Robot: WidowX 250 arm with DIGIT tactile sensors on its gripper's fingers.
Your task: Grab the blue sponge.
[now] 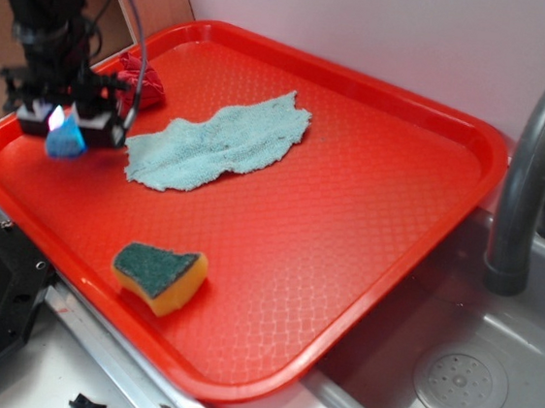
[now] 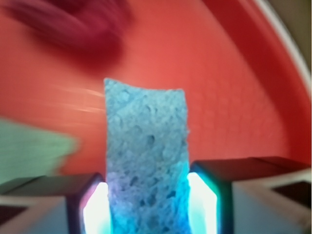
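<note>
The blue sponge (image 2: 146, 156) is a porous blue block standing on end between my two lit fingers, which press its sides. In the exterior view the blue sponge (image 1: 65, 141) hangs under the gripper (image 1: 69, 130) just above the left part of the red tray (image 1: 351, 202). My gripper (image 2: 147, 207) is shut on the sponge, whose lower end juts well past the fingertips.
A pale teal cloth (image 1: 219, 140) lies to the right of the gripper. A yellow sponge with a green top (image 1: 160, 276) sits near the tray's front edge. A dark red cloth (image 1: 142, 75) lies at the back left. A grey sink (image 1: 459, 380) and faucet (image 1: 536, 154) stand at right.
</note>
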